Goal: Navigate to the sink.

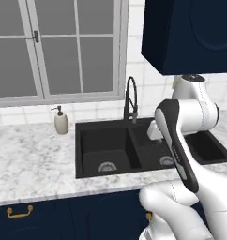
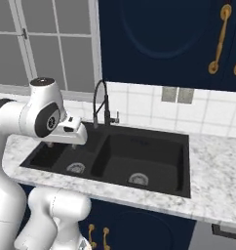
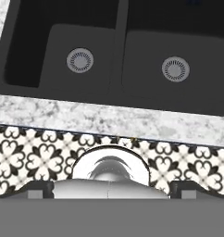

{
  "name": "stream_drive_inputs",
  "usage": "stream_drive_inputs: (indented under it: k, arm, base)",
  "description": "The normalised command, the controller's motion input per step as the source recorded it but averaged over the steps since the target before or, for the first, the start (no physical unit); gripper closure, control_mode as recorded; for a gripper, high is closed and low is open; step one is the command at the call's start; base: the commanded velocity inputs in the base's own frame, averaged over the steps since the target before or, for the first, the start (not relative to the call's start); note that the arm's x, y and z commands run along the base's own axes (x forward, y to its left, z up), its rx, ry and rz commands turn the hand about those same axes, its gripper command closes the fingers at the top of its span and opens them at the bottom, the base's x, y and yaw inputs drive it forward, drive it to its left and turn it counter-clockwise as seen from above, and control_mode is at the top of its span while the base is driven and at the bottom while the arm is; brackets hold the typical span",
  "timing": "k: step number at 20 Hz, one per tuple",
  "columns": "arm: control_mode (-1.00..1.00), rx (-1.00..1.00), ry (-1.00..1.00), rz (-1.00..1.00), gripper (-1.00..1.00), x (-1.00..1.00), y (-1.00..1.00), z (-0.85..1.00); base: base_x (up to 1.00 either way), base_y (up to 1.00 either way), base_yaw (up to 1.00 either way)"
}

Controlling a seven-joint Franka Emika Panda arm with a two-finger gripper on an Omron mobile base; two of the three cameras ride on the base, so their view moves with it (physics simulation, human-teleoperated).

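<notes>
The wide black double-basin sink point(image 1: 106, 140) is set in the marble counter straight ahead of the base. Its tall black arched faucet point(image 1: 130, 98) stands behind the divider. From the right base view the sink point(image 2: 144, 151) spans the middle, with the faucet point(image 2: 101, 102) at its back rim. The white hand hovers in front of the sink, near the counter's front edge. In the hand view the sink point(image 3: 86, 28) lies below with two round metal drains point(image 3: 80, 60). My gripper point(image 3: 111, 187) is open, with dark fingertips point(image 3: 37, 187) wide apart and nothing between them.
A soap dispenser point(image 1: 61, 121) stands on the marble counter point(image 1: 31, 159) left of the sink. A window point(image 1: 54, 47) is behind it, and dark blue upper cabinets point(image 2: 164, 39) hang to the right. Below are blue cabinet doors with gold handles point(image 1: 19, 212) and patterned floor tiles point(image 3: 30, 157).
</notes>
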Motion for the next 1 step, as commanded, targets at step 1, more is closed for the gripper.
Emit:
stream_drive_inputs:
  k: [1]
  arm:
    - [1.00,0.00,0.00,0.00,-1.00,0.00,0.00,0.00]
  base:
    - [0.31,0.00,0.00]
